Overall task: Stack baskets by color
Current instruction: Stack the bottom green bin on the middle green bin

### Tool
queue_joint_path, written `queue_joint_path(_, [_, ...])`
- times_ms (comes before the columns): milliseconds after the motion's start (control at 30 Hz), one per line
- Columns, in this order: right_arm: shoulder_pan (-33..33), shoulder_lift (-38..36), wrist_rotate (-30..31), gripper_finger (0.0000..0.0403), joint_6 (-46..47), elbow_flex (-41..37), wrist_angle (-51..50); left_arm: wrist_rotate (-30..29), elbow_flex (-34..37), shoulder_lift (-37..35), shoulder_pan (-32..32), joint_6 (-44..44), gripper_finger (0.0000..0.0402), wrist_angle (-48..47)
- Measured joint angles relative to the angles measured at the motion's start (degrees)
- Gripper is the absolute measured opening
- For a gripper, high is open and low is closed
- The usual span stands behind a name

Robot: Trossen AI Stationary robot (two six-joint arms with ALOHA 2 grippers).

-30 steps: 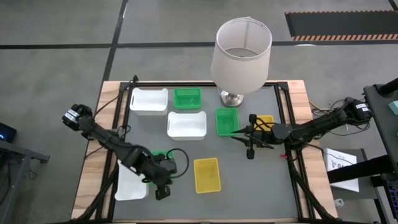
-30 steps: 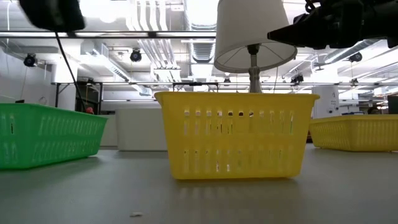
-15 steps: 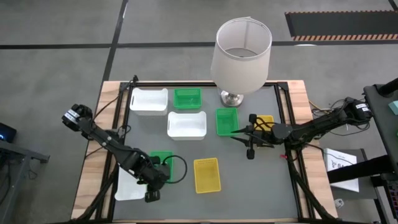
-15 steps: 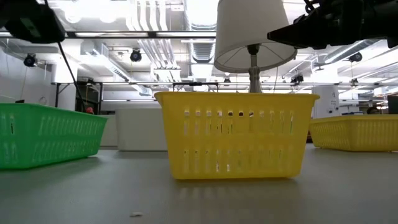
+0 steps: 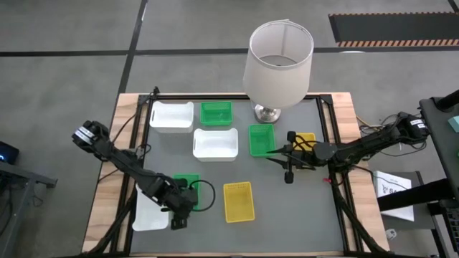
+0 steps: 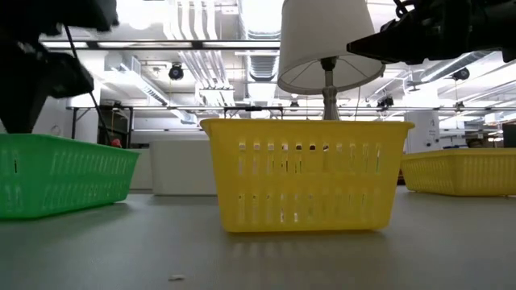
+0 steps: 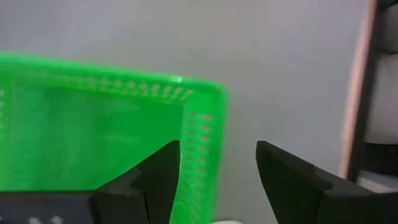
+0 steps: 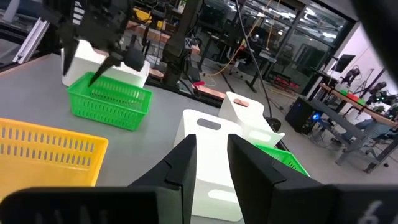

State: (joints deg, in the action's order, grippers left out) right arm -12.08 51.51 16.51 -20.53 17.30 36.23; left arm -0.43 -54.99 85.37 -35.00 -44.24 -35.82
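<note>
Yellow plastic fills the lower middle of the overhead picture: a yellow basket (image 5: 239,201) lies alone, its long axis running top to bottom in the frame. Just left of it a green basket (image 5: 186,183) sits on the grey table (image 5: 287,215), and the left gripper (image 5: 178,217) hangs over its lower edge, its jaws partly open and holding nothing; in the wrist picture the basket's rim lies just beyond the parted fingers (image 7: 163,177). A white basket (image 5: 148,213) lies at the lower left, partly under that arm.

Toward mid-frame, a second white basket (image 5: 215,143) lies with its long axis left to right, and beside it on the right a green one (image 5: 261,140) runs top to bottom. The right gripper (image 5: 288,174) hovers right of centre, jaws partly apart with nothing between them, close to another yellow basket (image 5: 307,137) mostly hidden behind the arm.

Farthest, along the upper edge, sit a third white basket (image 5: 171,115), a third green basket (image 5: 216,112) and a lamp (image 5: 277,64) with a white shade.
</note>
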Motion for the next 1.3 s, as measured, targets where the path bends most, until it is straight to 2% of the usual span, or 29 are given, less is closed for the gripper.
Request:
queue_joint_path(233, [0.0, 0.0, 0.0, 0.0086, 0.0, 0.0, 0.0, 0.5, 1.9, 2.3, 0.0, 1.0, 0.0194, 1.4])
queue_joint_path(333, [0.0, 0.0, 0.0, 0.0086, 0.0, 0.0, 0.0, 0.5, 1.6, 4.1, 0.0, 2.9, 0.0176, 1.5])
queue_joint_path(467, [0.0, 0.0, 0.0, 0.0079, 0.0, 0.0, 0.0, 2.0, 1.0, 5.5, 0.0, 7.1, 0.0119, 1.4])
queue_joint_path(600, [0.0, 0.0, 0.0, 0.0072, 0.0, 0.0, 0.0, 2.4, 0.1, 5.4, 0.0, 10.3, 0.0028, 1.2])
queue_joint_path(633, [0.0, 0.0, 0.0, 0.0070, 0.0, 0.0, 0.0, 2.2, -0.3, 5.1, 0.0, 10.4, 0.0016, 0.6])
queue_joint_path(833, [0.0, 0.0, -0.1, 0.0075, 2.8, 0.0, 0.0, 1.0, -5.0, 3.5, 0.0, 13.3, 0.0002, 0.2])
queue_joint_path(933, [-0.1, 0.0, -0.6, 0.0093, 6.4, 0.6, 0.0, 0.5, -8.8, 2.6, -0.1, 17.2, 0.0000, -0.2])
queue_joint_path(1067, [-1.1, 0.2, -5.1, 0.0125, 10.3, 2.4, -0.3, -0.3, -14.1, 2.2, -0.1, 23.9, 0.0000, -0.6])
queue_joint_path(1167, [-2.8, 1.3, -6.5, 0.0147, 11.5, 6.6, -3.4, -0.8, -17.3, 2.2, 0.0, 28.1, 0.0000, -0.6])
queue_joint_path(1300, [-5.4, 5.6, -6.5, 0.0165, 11.8, 15.7, -12.3, -3.1, -19.4, 2.2, 0.6, 28.3, 0.0000, -0.7])
